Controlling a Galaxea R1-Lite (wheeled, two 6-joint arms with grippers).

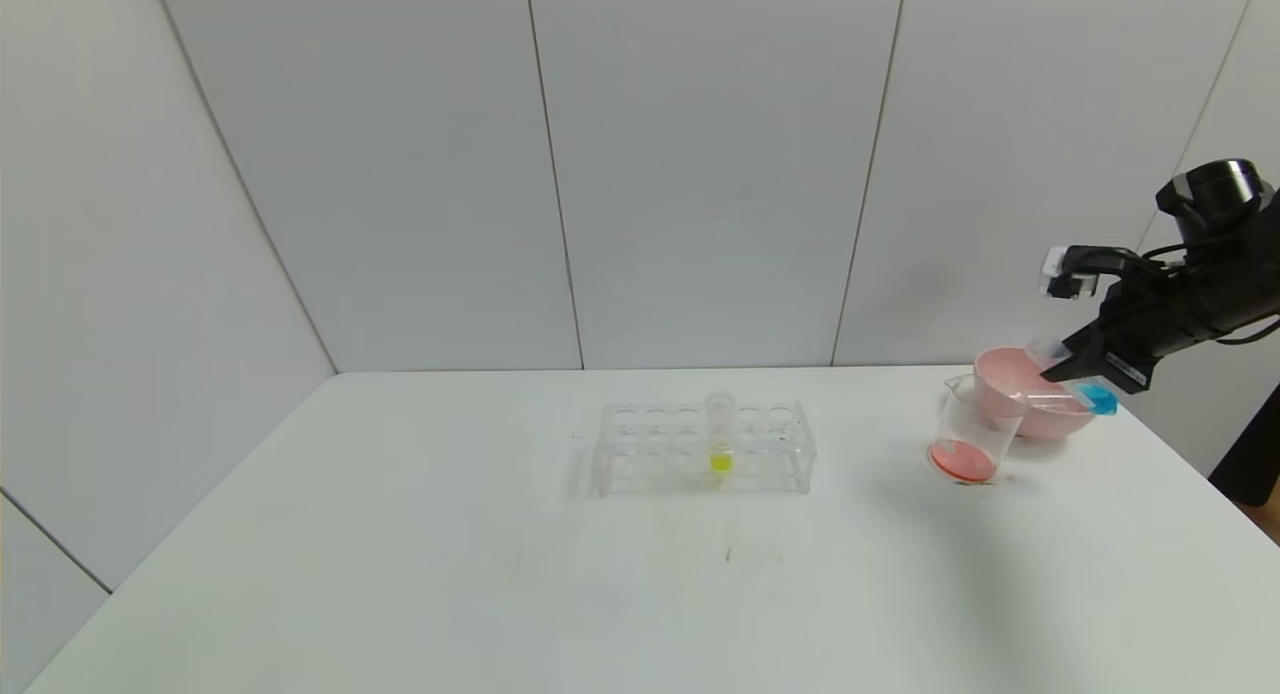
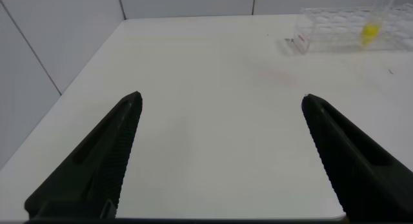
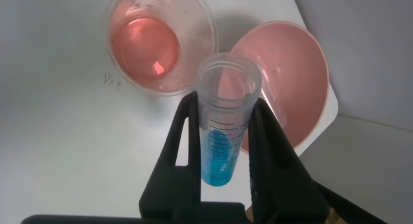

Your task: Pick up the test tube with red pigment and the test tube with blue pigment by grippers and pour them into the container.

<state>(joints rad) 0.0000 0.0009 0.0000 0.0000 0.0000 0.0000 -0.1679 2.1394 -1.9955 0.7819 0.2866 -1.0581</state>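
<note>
My right gripper (image 1: 1062, 366) is at the far right, shut on the test tube with blue pigment (image 1: 1098, 399). The tube is tilted, its open mouth toward the beaker and its blue end away. It hangs over the pink bowl. In the right wrist view the fingers (image 3: 184, 130) clamp the tube (image 3: 222, 143) on both sides, and blue liquid sits in its lower part. The container, a clear beaker (image 1: 965, 444) with a spout, holds orange-red liquid and also shows in the right wrist view (image 3: 161, 43). The test tube with red pigment is not in view. My left gripper (image 2: 221, 98) is open and empty over bare table.
A pink bowl (image 1: 1035, 399) stands just behind and right of the beaker, near the table's right edge; it also shows in the right wrist view (image 3: 290, 82). A clear rack (image 1: 700, 449) at the table's centre holds a tube with yellow liquid (image 1: 720, 444).
</note>
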